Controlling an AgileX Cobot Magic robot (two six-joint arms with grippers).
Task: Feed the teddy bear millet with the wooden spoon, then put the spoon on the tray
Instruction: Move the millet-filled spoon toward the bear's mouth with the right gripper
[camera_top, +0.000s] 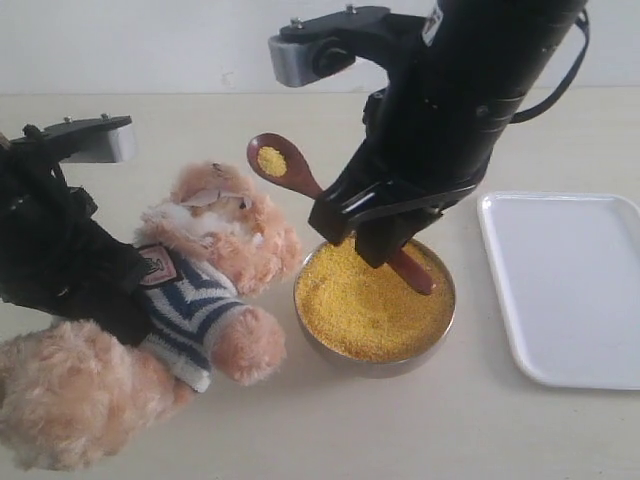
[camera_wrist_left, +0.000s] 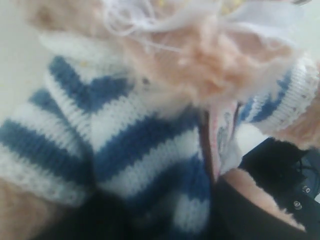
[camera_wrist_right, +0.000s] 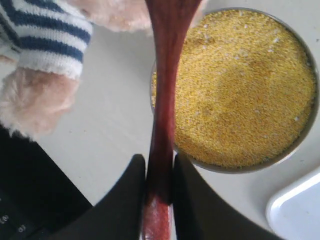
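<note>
Dark wood is pinched in the right gripper (camera_wrist_right: 159, 172), jaws pressed on the handle of the wooden spoon (camera_top: 285, 165), raised above the bowl (camera_top: 375, 366) with millet (camera_top: 271, 160) in its scoop. Left of the bowl, the teddy bear (camera_top: 215, 230) is clamped at its shirt by the left gripper (camera_wrist_left: 180, 215).

Pale beige matte tabletop (camera_top: 330, 430), what looks like a plain off-white wall (camera_top: 150, 40) behind it

The right gripper (camera_top: 375, 225) clamps the wooden spoon (camera_top: 285, 168) over the bowl (camera_top: 375, 362) of millet (camera_top: 360, 300). Its grain-topped scoop points to ten o'clock, beside the teddy bear (camera_top: 225, 225). The tray (camera_top: 570, 290) lies at the bowl's three o'clock.
</note>
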